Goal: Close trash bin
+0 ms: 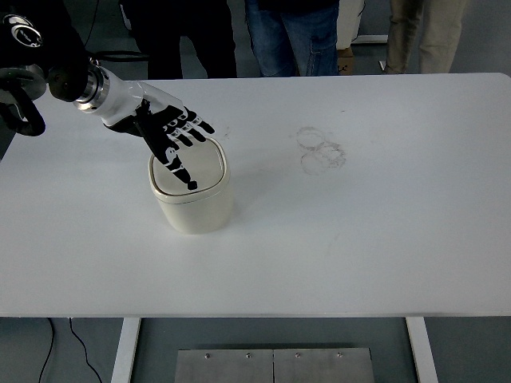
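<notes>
Head view: nearest the camera runs the white table's [335, 263] front edge, with bare tabletop behind it. Left of centre on the table stands the cream trash bin [192, 203], upright, its flat lid [200, 169] lying level in the rim. Above the bin's far-left part hangs the left hand [169, 132], palm down, fingers spread and released, gripping nothing. Its long thumb [177, 166] stretches out over the lid with the tip near the lid's front rim; whether it touches cannot be told. The other fingers fan out past the bin's back rim. The black left arm [40, 56] comes in from the upper left corner. To the right lie faint ring marks [321, 150] on the tabletop. Beyond the far edge stand people's legs [291, 36].
</notes>
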Robot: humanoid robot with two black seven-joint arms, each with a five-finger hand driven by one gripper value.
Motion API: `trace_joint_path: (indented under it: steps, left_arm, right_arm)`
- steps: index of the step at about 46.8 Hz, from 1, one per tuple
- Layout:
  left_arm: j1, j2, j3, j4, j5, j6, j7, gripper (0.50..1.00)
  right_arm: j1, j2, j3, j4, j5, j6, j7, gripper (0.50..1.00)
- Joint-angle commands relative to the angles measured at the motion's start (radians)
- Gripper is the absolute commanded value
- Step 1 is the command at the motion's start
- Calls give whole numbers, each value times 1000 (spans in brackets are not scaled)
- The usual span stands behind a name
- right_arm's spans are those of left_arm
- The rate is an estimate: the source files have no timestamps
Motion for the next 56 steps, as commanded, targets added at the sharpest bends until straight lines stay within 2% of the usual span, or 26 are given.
trace_joint_path:
  steps: [1, 12, 21, 26, 32, 37, 39, 49, 56]
  left_arm:
    - [9, 8, -6, 29, -2, 9, -7, 1000]
    - [65, 54, -58, 158, -52, 77, -31, 1000]
    - [202, 95, -185, 279, -56, 143, -79, 1000]
    - [295, 113, -281, 333, -55, 155, -110, 1000]
    - [415, 126, -391, 401, -52, 157, -174, 1000]
    - [504, 130, -483, 445, -52, 167, -251, 1000]
    - [539, 133, -520, 457, -52, 190, -278, 1000]
    - [722, 130, -698, 464, -39, 376, -401, 1000]
    - [863, 117, -897, 465, -41, 393, -433, 1000]
  right_arm:
    - [0, 0, 0, 0, 0, 0, 0, 991]
    - [0, 0, -1, 0, 0, 0, 0, 991]
    - [0, 0, -1, 0, 0, 0, 0, 989]
    - [0, 0, -1, 0, 0, 0, 0, 989]
    - [0, 0, -1, 0, 0, 1, 0, 989]
    - [0, 0, 0, 0, 0, 0, 0, 989]
    - [0, 0, -1, 0, 0, 0, 0, 989]
    - [0, 0, 0, 0, 0, 0, 0, 989]
    - [0, 0, 0, 0, 0, 0, 0, 991]
